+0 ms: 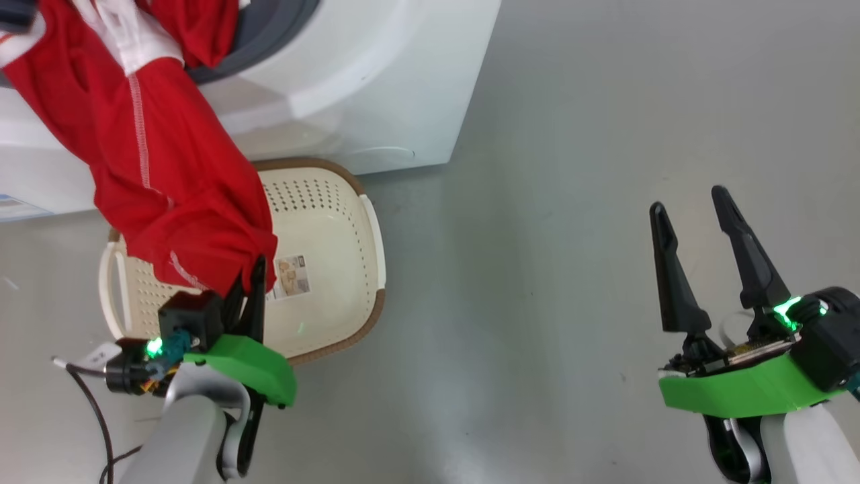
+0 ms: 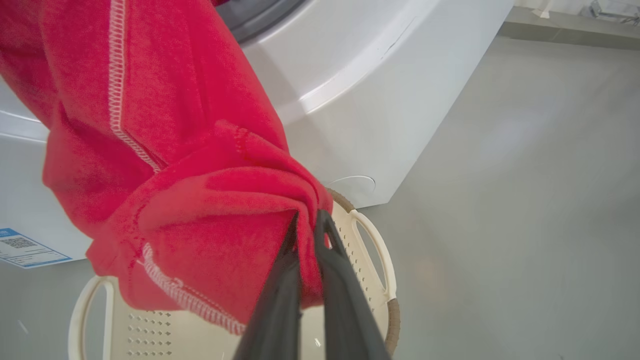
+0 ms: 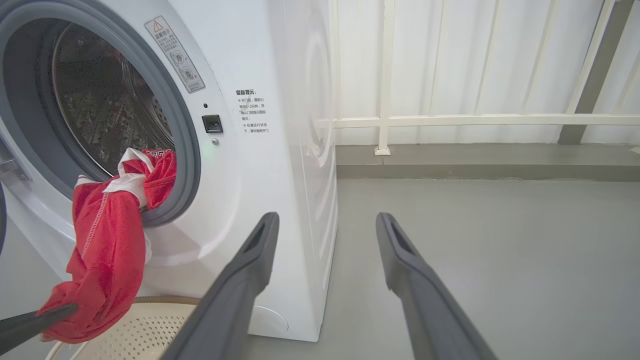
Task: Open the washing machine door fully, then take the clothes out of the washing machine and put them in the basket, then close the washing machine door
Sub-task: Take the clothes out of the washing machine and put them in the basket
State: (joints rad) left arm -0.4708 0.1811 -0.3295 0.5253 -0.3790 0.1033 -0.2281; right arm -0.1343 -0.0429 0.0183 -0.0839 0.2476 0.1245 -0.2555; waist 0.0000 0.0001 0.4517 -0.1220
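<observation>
Clothes (image 1: 154,168) trail from the washing machine (image 1: 376,81) to our left tool (image 1: 252,272), clenched on red fabric over the basket (image 1: 373,222); our right tool (image 1: 688,199) gapes, empty.

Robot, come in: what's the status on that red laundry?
Left tool shut on red clothes, low end above basket. Right tool open, idle. Top end draped over grey ring of washing machine, may drag.
</observation>
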